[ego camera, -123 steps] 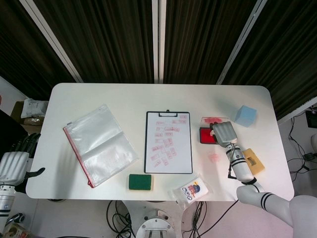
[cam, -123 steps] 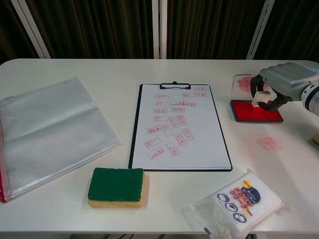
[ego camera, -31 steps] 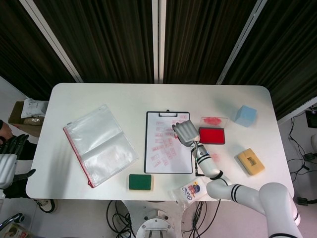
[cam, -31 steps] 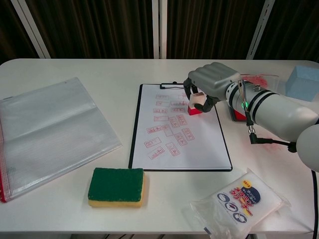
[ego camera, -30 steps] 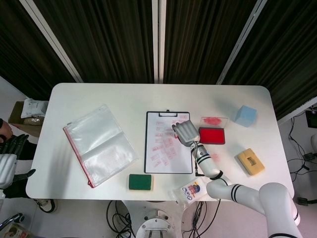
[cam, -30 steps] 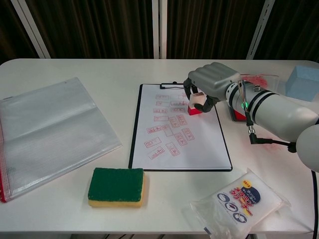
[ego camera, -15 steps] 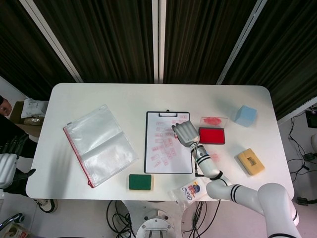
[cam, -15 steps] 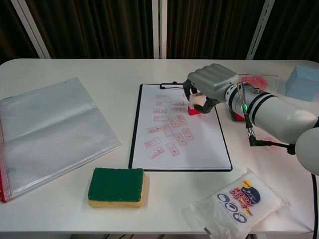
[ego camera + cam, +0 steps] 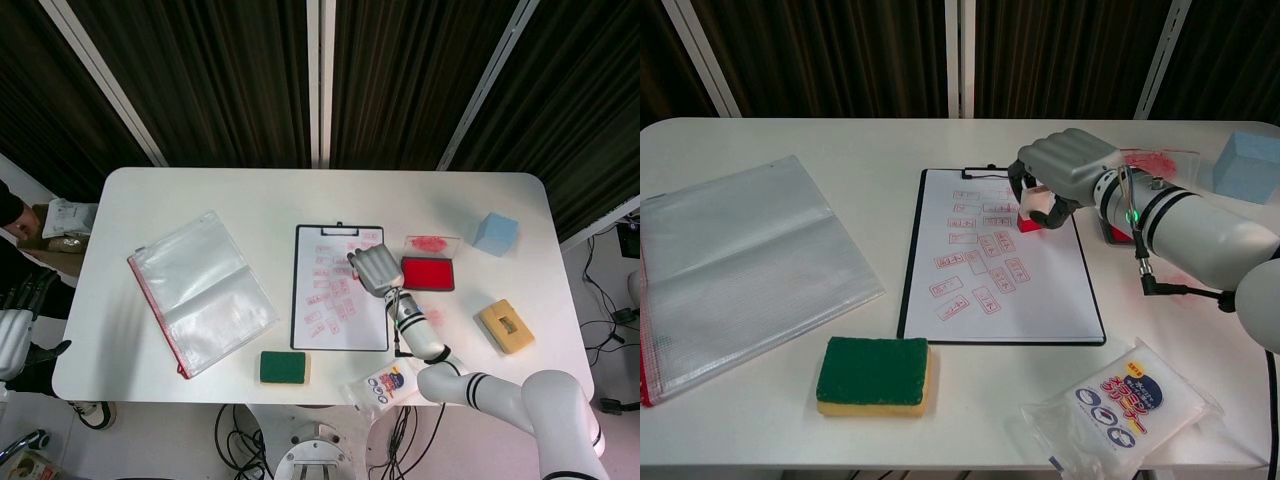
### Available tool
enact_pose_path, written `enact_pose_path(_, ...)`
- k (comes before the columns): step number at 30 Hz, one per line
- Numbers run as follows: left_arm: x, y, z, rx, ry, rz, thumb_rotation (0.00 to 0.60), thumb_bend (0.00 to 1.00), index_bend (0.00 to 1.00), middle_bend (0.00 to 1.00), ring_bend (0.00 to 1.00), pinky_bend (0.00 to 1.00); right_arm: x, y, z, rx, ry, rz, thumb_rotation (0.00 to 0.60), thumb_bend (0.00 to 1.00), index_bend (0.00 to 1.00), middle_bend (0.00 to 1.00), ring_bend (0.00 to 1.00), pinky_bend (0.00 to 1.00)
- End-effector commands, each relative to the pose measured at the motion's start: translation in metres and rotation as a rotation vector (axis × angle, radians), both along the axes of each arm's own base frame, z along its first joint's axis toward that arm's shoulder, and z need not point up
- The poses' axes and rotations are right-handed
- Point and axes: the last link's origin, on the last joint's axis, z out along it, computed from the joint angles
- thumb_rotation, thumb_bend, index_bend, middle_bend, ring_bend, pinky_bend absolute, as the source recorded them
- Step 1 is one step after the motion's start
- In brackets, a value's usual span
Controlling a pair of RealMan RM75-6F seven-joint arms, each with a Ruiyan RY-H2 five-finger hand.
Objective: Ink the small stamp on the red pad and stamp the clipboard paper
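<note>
My right hand grips the small stamp, a white block with a red base, and presses it on the upper right of the clipboard paper. Several red rectangular stamp marks cover the paper. The red ink pad lies on the table just right of the clipboard; in the chest view my forearm hides most of the red ink pad. My left hand hangs off the table at the far left of the head view, holding nothing, fingers apart.
A clear zip pouch lies at the left. A green and yellow sponge and a wipes packet sit near the front edge. A blue box and a yellow block are on the right. The pad's clear lid lies behind it.
About four seconds ago my right hand held the stamp over the red pad; it has since carried it left onto the paper. In the last second it has barely moved.
</note>
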Motion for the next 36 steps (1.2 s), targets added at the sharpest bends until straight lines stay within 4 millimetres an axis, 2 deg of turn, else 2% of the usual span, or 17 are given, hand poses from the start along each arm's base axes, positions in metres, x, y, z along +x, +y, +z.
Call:
enact_pose_path(1,0.0,0.0,0.0,0.001,0.001,-0.001,0.6,0.0,0.04,0.07,0.06,0.16,0.005,-0.002,0.009,-0.022,-0.036,0.009,0.6,0.46,0.97,0.82,0.79,1.0)
enact_pose_path(8,0.003,0.0,0.001,0.002,0.003,-0.007,0.6,0.0,0.04,0.07,0.06,0.16,0.024,-0.004,0.053,-0.102,-0.179,0.048,0.6,0.47,0.97,0.83,0.79,1.0)
enact_pose_path(13,0.006,0.0,-0.003,-0.009,0.002,-0.012,0.6,0.0,0.04,0.07,0.06,0.16,0.023,0.0,0.084,-0.145,-0.218,0.059,0.6,0.47,0.97,0.83,0.79,1.0)
enact_pose_path(18,0.01,0.001,-0.006,-0.016,0.007,-0.021,0.6,0.0,0.04,0.07,0.06,0.16,-0.003,0.015,0.114,-0.18,-0.203,0.047,0.6,0.47,0.97,0.83,0.79,1.0)
enact_pose_path(23,0.014,0.002,-0.012,-0.03,0.005,-0.029,0.6,0.0,0.04,0.07,0.06,0.16,-0.043,0.045,0.135,-0.168,-0.186,0.009,0.6,0.46,0.97,0.83,0.79,1.0)
enact_pose_path(26,0.015,0.003,-0.016,-0.04,0.001,-0.032,0.6,0.0,0.04,0.07,0.06,0.16,-0.061,0.061,0.136,-0.139,-0.166,-0.011,0.6,0.47,0.97,0.83,0.79,1.0)
enact_pose_path(31,0.019,0.004,-0.021,-0.054,0.005,-0.044,0.6,0.0,0.04,0.07,0.06,0.16,-0.093,0.088,0.126,-0.071,-0.086,-0.037,0.6,0.46,0.98,0.83,0.79,1.0)
enact_pose_path(36,0.019,0.004,-0.023,-0.062,0.006,-0.041,0.6,0.0,0.04,0.07,0.06,0.16,-0.112,0.094,0.111,-0.043,-0.033,-0.062,0.6,0.46,0.98,0.83,0.79,1.0)
